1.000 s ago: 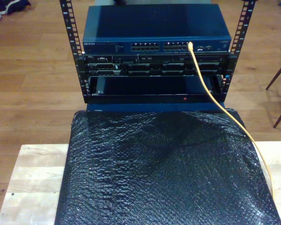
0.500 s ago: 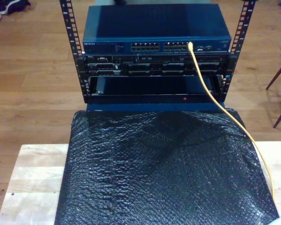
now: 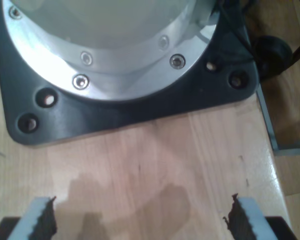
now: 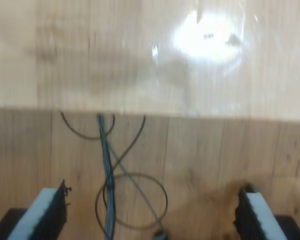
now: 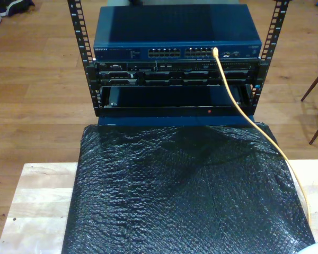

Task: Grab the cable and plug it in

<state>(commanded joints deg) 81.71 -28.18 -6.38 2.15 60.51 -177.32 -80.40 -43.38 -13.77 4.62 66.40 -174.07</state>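
My first gripper (image 3: 140, 220) is hanging over the wooden table (image 3: 155, 160) with its jaws standing wide apart, and nothing is sitting between them. Just ahead of it, a black base plate (image 3: 115, 117) is lying on the wood, and a round silver flange (image 3: 105, 45) with screws is sitting on that plate.

My second gripper (image 4: 152, 215) is also standing wide open and is holding nothing. It is looking past the table edge (image 4: 150, 112) down to the floor (image 4: 215, 165), where thin dark wires (image 4: 110, 175) are lying in loops.

In the exterior view, the cable (image 5: 238, 106) is sitting with its end in a port of the blue switch (image 5: 175, 32), near the right end of the port rows in that view. From there it is running down in front of the rack (image 5: 175, 87), then across the exterior view's right part of the black sheet (image 5: 185, 196), and it is going along the sheet's edge toward the lower right of that view. The black sheet is covering most of the table, and bare wood is showing beside it at the exterior view's left.
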